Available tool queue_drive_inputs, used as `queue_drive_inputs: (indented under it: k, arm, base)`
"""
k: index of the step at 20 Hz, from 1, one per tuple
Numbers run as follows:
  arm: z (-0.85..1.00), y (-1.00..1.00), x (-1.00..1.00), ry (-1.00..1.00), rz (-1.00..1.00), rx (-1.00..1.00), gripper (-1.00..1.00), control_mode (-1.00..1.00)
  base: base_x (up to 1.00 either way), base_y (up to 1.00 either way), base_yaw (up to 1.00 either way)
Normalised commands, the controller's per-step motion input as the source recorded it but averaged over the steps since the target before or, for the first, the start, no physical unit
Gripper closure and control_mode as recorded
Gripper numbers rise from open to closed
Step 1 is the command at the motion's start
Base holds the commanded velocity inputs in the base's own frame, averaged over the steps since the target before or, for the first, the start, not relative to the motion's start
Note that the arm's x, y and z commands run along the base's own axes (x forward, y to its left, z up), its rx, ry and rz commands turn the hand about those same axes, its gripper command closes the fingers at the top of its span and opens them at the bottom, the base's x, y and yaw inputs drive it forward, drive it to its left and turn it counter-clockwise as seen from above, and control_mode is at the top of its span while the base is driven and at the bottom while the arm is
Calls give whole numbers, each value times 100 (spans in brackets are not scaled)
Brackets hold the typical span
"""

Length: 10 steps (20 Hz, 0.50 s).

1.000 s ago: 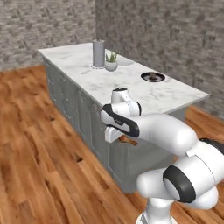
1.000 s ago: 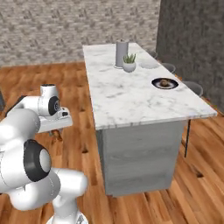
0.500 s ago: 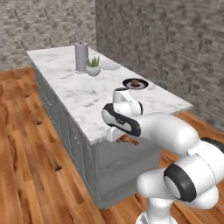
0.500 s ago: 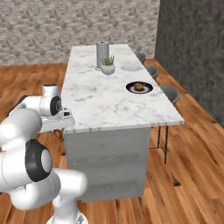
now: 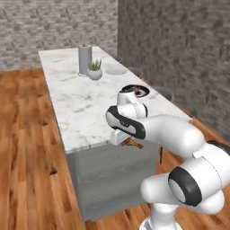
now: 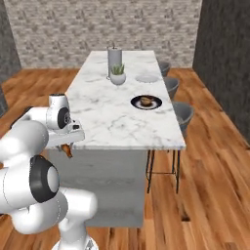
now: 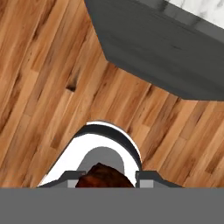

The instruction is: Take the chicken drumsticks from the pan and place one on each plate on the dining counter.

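Chicken drumstick number one (image 6: 145, 101) lies on the dark navy plate (image 6: 155, 104) with the white ring, right of centre in the right base view, on the dining counter (image 6: 112, 117); in the left base view that same plate (image 5: 143, 88) peeks out just above the arm's white wrist, near the middle of the frame, with the brown meat (image 5: 139, 92) on it. A second drumstick (image 7: 105, 177) sits pinched in the gripper (image 7: 106, 179), a dark red-brown lump between the two finger tips at the bottom centre of the hand view. In the left base view its brown end (image 5: 133, 143) pokes out below the gripper (image 5: 128, 140) at centre frame, in front of the counter's near edge; in the right base view it (image 6: 68, 149) hangs beneath the gripper (image 6: 66, 145) at centre left, beside the counter's near left corner. The pale grey-white plate (image 6: 147, 78) lies bare, higher in the right base view beyond the dark plate, and shows in the left base view (image 5: 116, 70) in the upper middle. Near it stand a small potted plant (image 6: 117, 75) and a grey cylinder (image 6: 114, 60) behind it. Grey stools (image 6: 182, 113) line the counter's right side in the right base view. Below the gripper the hand view shows wood floor (image 7: 39, 83) and the counter's grey base (image 7: 162, 52) across the top.
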Motion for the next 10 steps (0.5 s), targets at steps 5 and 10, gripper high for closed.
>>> queue_drive_inputs:
  k: [5, 10]
  arm:
    - [0, 0, 0, 0, 0, 0, 100, 100]
    - [0, 0, 0, 0, 0, 0, 100, 100]
  base:
    - [44, -66, 32]
    - [44, -64, 34]
